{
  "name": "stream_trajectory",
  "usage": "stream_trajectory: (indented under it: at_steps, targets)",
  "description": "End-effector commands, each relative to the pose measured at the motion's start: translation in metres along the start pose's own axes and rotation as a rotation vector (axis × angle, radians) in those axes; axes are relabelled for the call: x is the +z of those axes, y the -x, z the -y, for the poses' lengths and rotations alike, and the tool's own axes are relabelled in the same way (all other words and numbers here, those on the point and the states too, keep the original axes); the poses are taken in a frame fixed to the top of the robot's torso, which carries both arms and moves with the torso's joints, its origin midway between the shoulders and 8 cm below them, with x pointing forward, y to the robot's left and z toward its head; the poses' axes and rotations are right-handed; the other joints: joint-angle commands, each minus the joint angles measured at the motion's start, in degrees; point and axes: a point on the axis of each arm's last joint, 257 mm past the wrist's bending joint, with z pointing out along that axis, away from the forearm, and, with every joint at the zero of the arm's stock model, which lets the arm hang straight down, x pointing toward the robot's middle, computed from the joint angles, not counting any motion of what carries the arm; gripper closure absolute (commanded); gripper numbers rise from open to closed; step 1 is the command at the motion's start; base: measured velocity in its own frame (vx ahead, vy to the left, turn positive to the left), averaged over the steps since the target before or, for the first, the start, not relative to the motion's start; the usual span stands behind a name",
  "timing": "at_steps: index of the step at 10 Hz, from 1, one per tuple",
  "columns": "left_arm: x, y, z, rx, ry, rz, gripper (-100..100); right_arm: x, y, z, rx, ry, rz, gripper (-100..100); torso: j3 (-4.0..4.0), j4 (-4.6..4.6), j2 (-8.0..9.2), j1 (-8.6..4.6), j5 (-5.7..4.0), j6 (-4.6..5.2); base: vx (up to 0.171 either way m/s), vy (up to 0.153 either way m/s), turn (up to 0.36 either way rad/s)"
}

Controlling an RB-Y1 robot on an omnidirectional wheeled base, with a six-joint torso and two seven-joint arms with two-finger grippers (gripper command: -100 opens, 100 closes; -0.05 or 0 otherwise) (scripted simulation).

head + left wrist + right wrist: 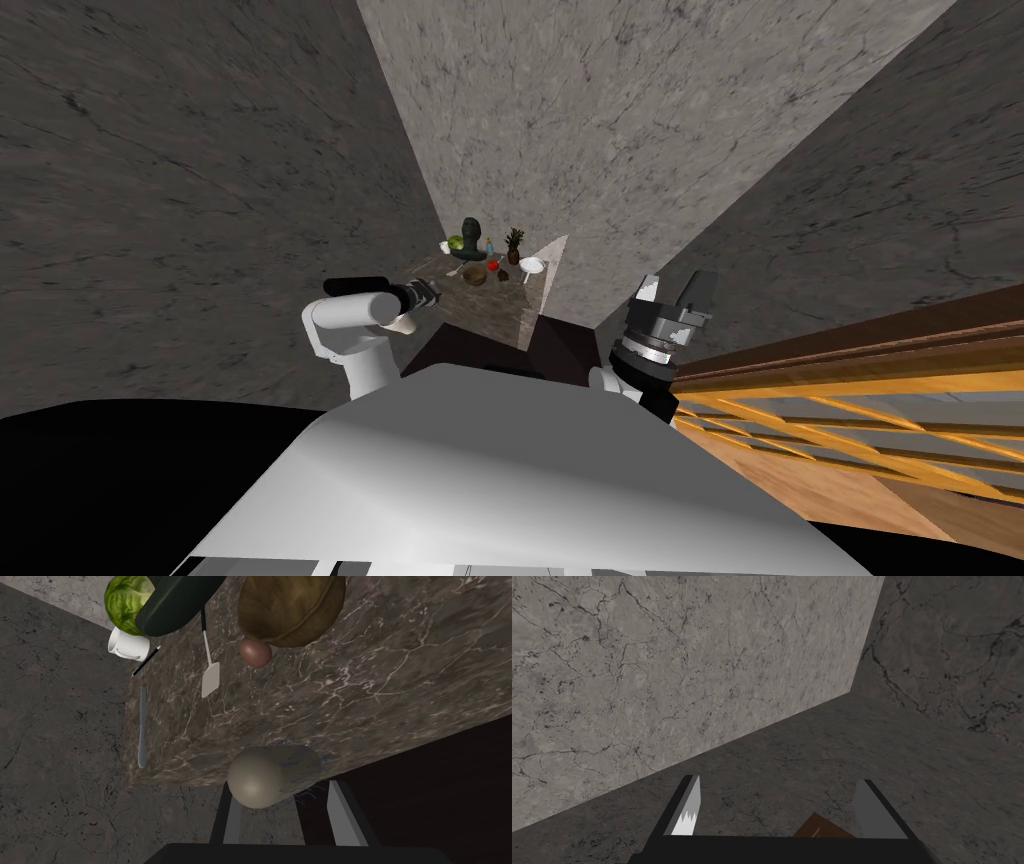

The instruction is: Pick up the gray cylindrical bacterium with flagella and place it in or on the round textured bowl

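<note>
As I read the left wrist view, the grey cylindrical bacterium with fine dark flagella point(270, 776) is pinched between the 2 fingers point(234, 821) of my left gripper point(281, 788). It sits right at their tips, its rounded end towards the camera. The blades press its sides. It sits at the near edge of the dark brown marble-veined tabletop point(400, 676); I cannot tell whether it touches the stone. Further in stands the round brown textured bowl point(290, 611), well apart from the bacterium, with a small reddish-brown ball point(255, 652) touching its near side. Next to that lies a white flat spatula point(210, 676). My right gripper point(778, 781) is up at my right side, blades spread wide.
</note>
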Motion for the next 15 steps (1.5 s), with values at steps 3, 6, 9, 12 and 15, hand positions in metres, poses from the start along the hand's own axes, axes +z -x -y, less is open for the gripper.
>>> stream_trajectory:
  at_steps: [3,6,9,12,15]
  targets:
    - [-0.004,-0.014,-0.002,0.001,0.029,-0.016,100,0.0,0.0,0.0,0.0,0.0,0.0,0,-0.19,-0.09,-0.3,-0.13,-0.04,0.07,0.081,0.104,-0.118]
    - [-0.008,-0.033,-0.005,0.012,0.055,-0.041,100,0.0,0.0,0.0,0.0,0.0,0.0,0,-0.36,-0.17,-0.57,-0.12,-0.07,0.12,0.126,0.125,-0.166]
    - [-0.012,-0.054,-0.008,0.03,0.082,-0.071,100,0.0,0.0,0.0,0.0,0.0,0.0,0,-0.47,-0.24,-0.72,-0.16,-0.09,0.17,0.132,0.132,-0.205]
    - [-0.017,-0.073,-0.013,0.051,0.111,-0.097,100,0.0,0.0,0.0,0.0,0.0,0.0,0,-0.54,-0.28,-0.83,-0.22,-0.11,0.17,0.139,0.128,-0.188]
    - [-0.023,-0.085,-0.02,0.073,0.139,-0.111,100,0.0,0.0,0.0,0.0,0.0,0.0,0,-0.45,-0.26,-0.67,-0.39,-0.15,0.15,0.1,0.104,-0.146]
